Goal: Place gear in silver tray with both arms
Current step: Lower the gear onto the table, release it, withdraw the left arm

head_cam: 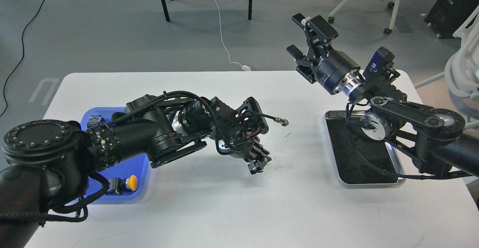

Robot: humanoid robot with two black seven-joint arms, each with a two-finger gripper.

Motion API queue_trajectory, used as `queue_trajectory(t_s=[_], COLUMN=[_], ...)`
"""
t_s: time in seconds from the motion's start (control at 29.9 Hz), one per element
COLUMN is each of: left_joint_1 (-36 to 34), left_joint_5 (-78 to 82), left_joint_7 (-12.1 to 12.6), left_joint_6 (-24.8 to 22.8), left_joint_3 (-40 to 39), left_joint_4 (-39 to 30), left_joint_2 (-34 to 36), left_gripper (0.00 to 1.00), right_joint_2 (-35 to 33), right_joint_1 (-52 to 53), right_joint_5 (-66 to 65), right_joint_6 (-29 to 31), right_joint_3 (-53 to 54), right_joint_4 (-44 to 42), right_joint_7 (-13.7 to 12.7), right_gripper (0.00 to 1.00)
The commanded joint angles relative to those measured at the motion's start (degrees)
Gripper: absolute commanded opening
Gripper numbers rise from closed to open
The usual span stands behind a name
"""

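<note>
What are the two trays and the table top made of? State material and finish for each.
Silver tray: looks like polished metal, with a shiny rim and a dark, scuffed reflective floor.
Blue tray: likely plastic, with uniform colour and a soft sheen.
Table: white, matte, smooth surface; probably laminate, uncertain.

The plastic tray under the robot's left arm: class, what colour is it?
Blue. The plastic tray shows in the head view, the only view given.

Honestly can't read anything from here. There's a small white sticker (372, 67) on my right wrist housing, over the desk's far right corner, but its print is way too tiny.
</note>
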Motion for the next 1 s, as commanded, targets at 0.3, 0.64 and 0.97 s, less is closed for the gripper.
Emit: queue_trajectory(t_s=[0.3,0.64,0.97], left_joint_1=[-2.2,-2.0,-1.9], left_joint_5=[-3.4,-3.2,-5.2], left_joint_7=[0.0,0.0,0.0], left_joint_6=[0.0,0.0,0.0], left_joint_3=[0.0,0.2,0.0], left_joint_4=[-0.4,-0.3,-0.1], left_joint_2=[0.0,0.0,0.0], left_gripper=[0.56,0.07,0.99], right_joint_2=[-0.5,-0.5,-0.3], right_joint_1=[-0.2,-0.3,-0.3], right_joint_5=[0.0,0.0,0.0], right_joint_6=[0.1,0.2,0.2], right_joint_3=[0.0,-0.1,-0.1], right_joint_4=[0.1,0.0,0.0], right_joint_7=[0.0,0.0,0.0], right_gripper=[0.97,0.97,0.97])
